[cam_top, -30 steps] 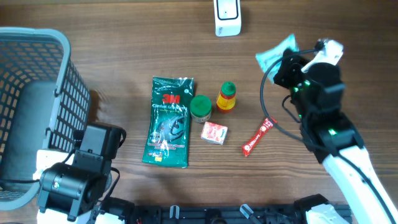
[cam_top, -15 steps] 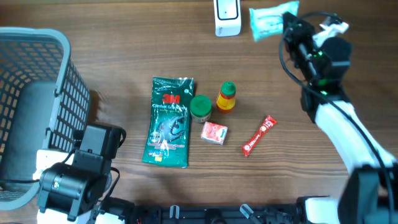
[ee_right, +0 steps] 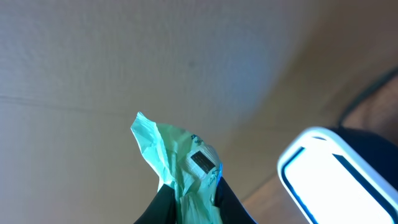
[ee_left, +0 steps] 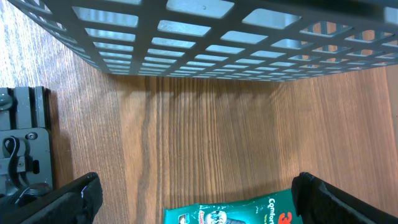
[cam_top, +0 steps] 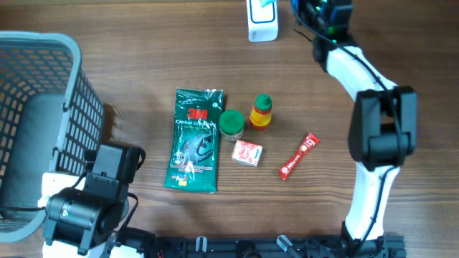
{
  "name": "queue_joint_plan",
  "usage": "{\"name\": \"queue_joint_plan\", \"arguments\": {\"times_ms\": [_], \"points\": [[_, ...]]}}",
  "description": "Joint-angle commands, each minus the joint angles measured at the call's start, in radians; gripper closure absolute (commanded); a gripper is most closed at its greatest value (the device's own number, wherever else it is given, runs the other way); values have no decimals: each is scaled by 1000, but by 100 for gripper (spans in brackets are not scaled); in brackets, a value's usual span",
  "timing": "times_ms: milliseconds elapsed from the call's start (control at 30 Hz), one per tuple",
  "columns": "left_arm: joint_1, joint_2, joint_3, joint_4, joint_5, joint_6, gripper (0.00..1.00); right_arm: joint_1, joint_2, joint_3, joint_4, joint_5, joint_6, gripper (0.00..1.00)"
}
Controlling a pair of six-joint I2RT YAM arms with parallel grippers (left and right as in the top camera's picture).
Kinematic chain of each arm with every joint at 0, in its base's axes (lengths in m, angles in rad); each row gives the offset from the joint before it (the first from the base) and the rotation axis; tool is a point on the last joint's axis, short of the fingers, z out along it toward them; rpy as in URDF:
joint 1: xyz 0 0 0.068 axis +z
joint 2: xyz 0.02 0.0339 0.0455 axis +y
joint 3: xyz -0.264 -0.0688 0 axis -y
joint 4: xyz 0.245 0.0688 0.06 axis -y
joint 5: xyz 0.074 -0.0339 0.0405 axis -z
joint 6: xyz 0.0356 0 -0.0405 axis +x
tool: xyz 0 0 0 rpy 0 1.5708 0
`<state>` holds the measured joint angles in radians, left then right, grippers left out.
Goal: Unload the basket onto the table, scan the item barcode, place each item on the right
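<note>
The right end effector (ee_right: 188, 198) is clamped on a crinkled mint-green packet (ee_right: 177, 152) at the far edge of the surface, with the white scanner (cam_top: 262, 25) just to its left. The packet's long axis runs straight out from the fingers, and a small dark barcode (ee_right: 202, 162) shows on one face. The left end effector (ee_left: 196, 202) gapes empty at the near left, well apart, so turning the barcode to the scanner looks like the right arm's job.

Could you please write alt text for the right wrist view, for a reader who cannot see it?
A crumpled pale green packet is pinched between the right arm's two dark fingers at the bottom edge, its dark barcode label facing the camera. A white scanner with a dark rim sits at the lower right.
</note>
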<state>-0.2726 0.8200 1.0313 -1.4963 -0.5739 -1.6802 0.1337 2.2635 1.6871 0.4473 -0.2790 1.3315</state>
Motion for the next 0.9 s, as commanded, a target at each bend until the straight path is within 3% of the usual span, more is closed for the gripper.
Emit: {"name": "queue_joint_plan", "arguments": {"times_ms": [0, 167, 233, 433, 567, 867], "points": [[5, -2, 1, -1, -6, 2, 0, 41, 73, 71, -1, 131, -18, 96], [5, -2, 1, -1, -6, 1, 0, 50, 102, 71, -14, 161, -26, 96], [5, -2, 1, -1, -6, 1, 0, 38, 100, 85, -16, 177, -147, 95], [5, -2, 1, -1, -6, 2, 0, -41, 14, 111, -121, 144, -229, 95], [5, -2, 1, -1, -6, 2, 0, -153, -122, 111, -341, 185, -374, 95], [5, -2, 1, -1, -6, 1, 0, -587, -253, 100, -1006, 252, -231, 96]]}}
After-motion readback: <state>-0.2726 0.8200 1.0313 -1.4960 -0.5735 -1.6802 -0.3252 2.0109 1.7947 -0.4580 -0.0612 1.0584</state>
